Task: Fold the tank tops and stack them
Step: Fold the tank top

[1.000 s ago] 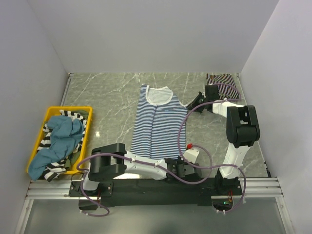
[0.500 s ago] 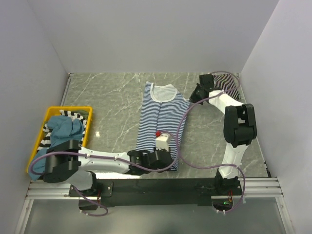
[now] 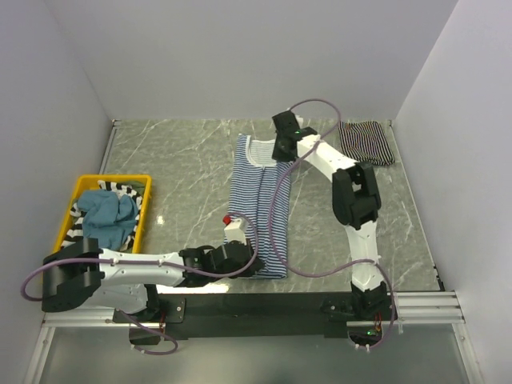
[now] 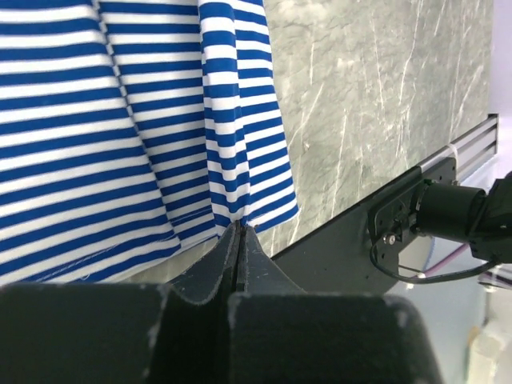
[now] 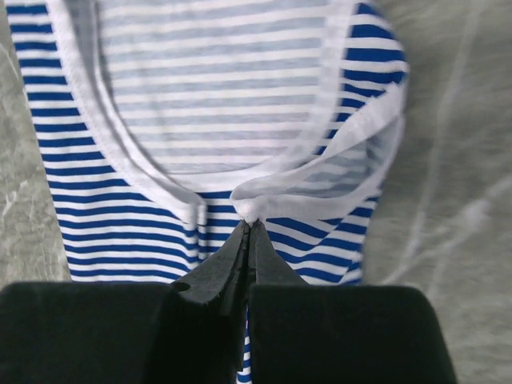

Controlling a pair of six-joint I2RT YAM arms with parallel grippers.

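Observation:
A blue-and-white striped tank top (image 3: 258, 206) with white trim lies lengthwise on the marble table, its right side folded over to the left. My left gripper (image 3: 244, 262) is shut on its near hem, seen in the left wrist view (image 4: 238, 226) pinching the fabric fold. My right gripper (image 3: 282, 152) is shut on the white shoulder strap near the neckline, seen in the right wrist view (image 5: 251, 224). A folded black-and-white striped tank top (image 3: 366, 141) lies at the far right corner. More tops (image 3: 100, 216) fill the yellow bin.
A yellow bin (image 3: 141, 210) stands at the left edge of the table. White walls close in the table on three sides. The black rail (image 3: 264, 308) with the arm bases runs along the near edge.
Both grippers have carried the right edge of the blue-and-white top leftward over itself. The left arm swung from right of centre to the left; the right arm reached left to the neckline.

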